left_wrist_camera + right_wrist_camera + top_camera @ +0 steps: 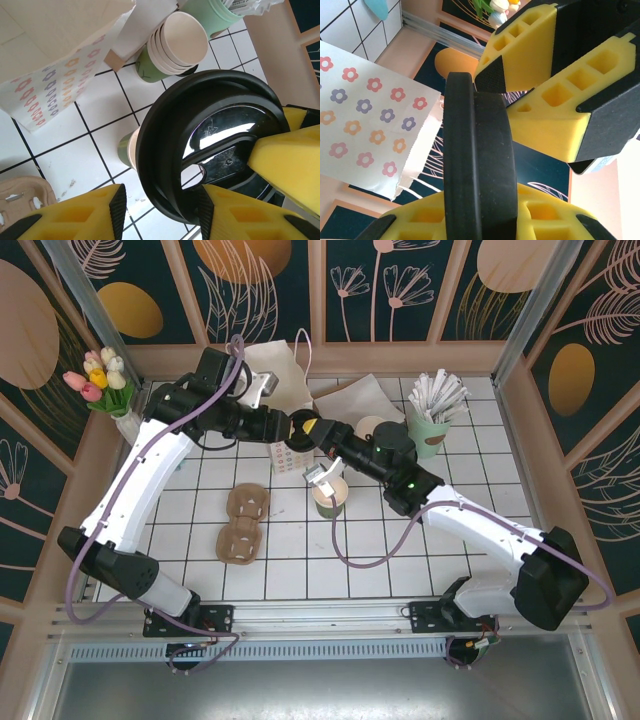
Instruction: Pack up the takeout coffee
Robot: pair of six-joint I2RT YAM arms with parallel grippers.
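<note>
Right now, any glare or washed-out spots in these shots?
Left wrist view: bright white glare on the glossy lid. Right wrist view: lower right corner blown out to white, lid rim matte and glare-free. Top view: even light, soft shadows.

No legible text, brand or number; the paper bag (45, 95) at upper left bears printed flowers. Embossed marks on the black lid (215, 135) are unreadable.

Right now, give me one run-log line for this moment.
phase: mid-air handover | right gripper: shut on black lid | left gripper: jaws apart astride lid | green cup: lidless, on tiles
</note>
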